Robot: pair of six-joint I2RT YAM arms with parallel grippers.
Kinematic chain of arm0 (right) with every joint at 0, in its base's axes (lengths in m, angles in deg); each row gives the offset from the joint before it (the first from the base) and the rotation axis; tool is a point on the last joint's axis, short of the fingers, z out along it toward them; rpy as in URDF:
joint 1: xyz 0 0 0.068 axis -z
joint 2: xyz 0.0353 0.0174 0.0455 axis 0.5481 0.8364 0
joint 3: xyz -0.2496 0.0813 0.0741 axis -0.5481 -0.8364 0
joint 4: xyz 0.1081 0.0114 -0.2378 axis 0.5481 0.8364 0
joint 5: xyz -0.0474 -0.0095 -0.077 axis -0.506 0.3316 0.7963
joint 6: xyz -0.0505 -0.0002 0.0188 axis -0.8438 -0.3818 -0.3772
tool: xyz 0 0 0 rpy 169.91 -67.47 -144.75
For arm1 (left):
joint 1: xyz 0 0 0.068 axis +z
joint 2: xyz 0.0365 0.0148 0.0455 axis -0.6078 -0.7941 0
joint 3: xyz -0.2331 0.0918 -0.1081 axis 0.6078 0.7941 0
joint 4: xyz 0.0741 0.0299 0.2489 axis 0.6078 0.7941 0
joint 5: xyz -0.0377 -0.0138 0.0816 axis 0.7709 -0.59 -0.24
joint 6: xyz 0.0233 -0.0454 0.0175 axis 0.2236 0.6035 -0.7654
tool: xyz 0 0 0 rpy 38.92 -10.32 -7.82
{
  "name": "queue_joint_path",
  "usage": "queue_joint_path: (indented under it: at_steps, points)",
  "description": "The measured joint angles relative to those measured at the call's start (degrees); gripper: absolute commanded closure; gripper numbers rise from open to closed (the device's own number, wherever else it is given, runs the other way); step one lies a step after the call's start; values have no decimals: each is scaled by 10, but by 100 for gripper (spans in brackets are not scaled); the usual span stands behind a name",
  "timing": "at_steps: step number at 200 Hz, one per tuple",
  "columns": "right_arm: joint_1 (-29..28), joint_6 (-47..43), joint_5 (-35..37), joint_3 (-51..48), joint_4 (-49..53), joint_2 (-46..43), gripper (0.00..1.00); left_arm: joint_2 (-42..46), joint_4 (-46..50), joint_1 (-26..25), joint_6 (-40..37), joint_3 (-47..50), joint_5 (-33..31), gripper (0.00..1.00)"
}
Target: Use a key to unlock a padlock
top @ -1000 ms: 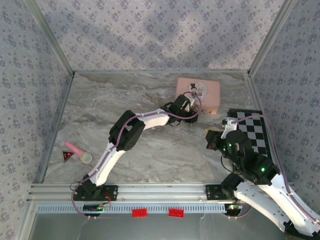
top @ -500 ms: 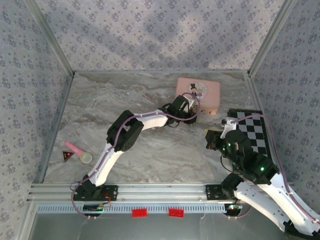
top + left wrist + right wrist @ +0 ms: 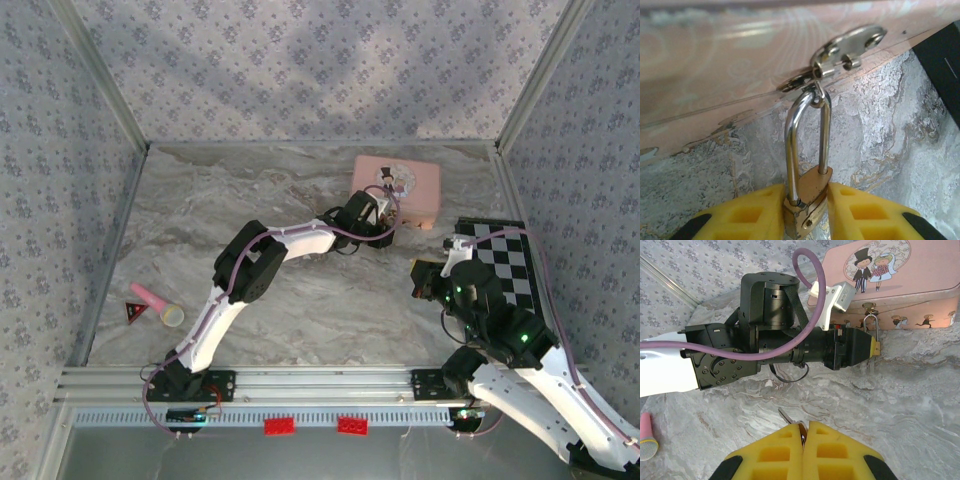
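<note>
since a second ago the left arm's elbow (image 3: pixel 248 268) has slid a touch toward 9 o'clock in the top view, and the left tool (image 3: pixel 807 200) has narrowed with its yellow pads (image 3: pixel 760 210) at both flanks of the tiny brass-gold padlock (image 3: pixel 809 216): still part open, not yet clamped on it. the right arm has not shifted.

the padlock hangs by its thin silvery shackle (image 3: pixel 792 135) from the small metal hasp (image 3: pixel 847 47) on the front wall of the pink rectangular tin with a cartoon couple (image 3: pixel 410 180). the shackle is closed into the brass body. in the top view the tin sits at about 1 o'clock on the grey marbled desk (image 3: pixel 200 220), and the lock is on its 6 o'clock side, just above the desk.

the right tool (image 3: pixel 805 432) hovers near the 4 o'clock part of the desk, well apart from the padlock. its yellow pads are pressed together on a small silvery key (image 3: pixel 786 415), whose thin end pokes out toward 10 o'clock in the right wrist view.

a black-and-white checkered mat (image 3: pixel 505 265) lies at 3 o'clock. a pink toy microphone (image 3: pixel 152 300) and a small red triangle (image 3: pixel 133 312) lie at 8 o'clock.
</note>
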Motion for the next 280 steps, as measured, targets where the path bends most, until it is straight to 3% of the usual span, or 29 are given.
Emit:
queue_joint_path:
  at_steps: [52,170,280]
  points:
    - [0,0,0,0,0,0,100,-4,10,0,4,-15,0,66]
    - [0,0,0,0,0,-3,100,-24,17,0,4,-41,5,69]
    - [0,0,0,0,0,-2,100,-15,-25,-3,35,-12,-12,86]
